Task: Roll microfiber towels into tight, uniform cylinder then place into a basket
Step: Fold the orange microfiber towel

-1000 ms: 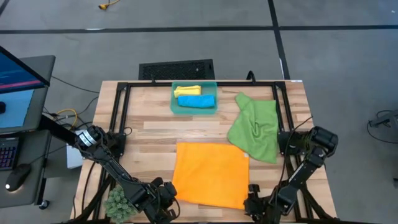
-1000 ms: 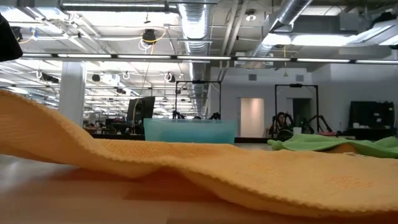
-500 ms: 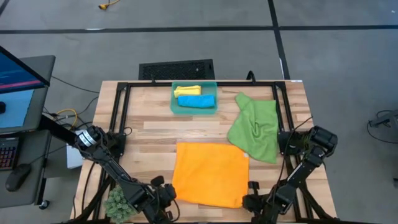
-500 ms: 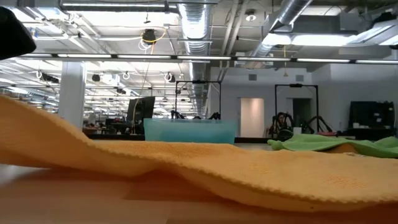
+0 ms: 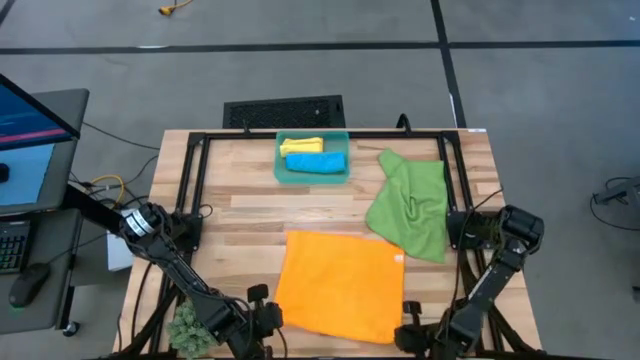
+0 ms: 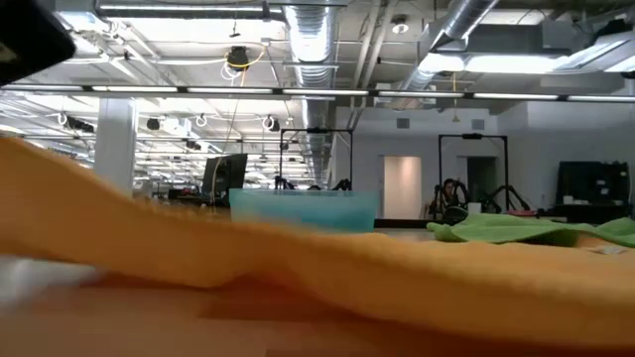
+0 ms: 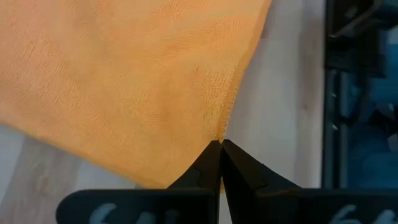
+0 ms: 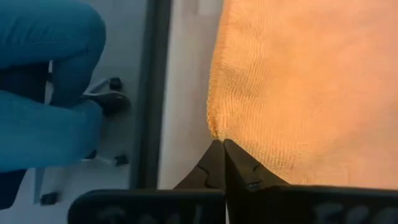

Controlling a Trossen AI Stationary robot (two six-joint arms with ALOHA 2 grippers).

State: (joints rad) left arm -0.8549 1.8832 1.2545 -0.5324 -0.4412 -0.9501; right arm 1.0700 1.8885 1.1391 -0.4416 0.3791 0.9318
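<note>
No text, label, brand, number or sign can be read in any view. The pale embossed marks on the dark body of each wrist's tool, low in both wrist views, are cut off and cannot be made out. The monitor at nine o'clock in the high view shows only colour bands.

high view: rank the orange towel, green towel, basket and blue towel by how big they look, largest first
1. orange towel, spread flat
2. green towel, rumpled, so it covers less table
3. basket
4. blue towel, rolled and lying inside the basket

All lie on one tabletop, so nearness to the camera barely skews this.
</note>
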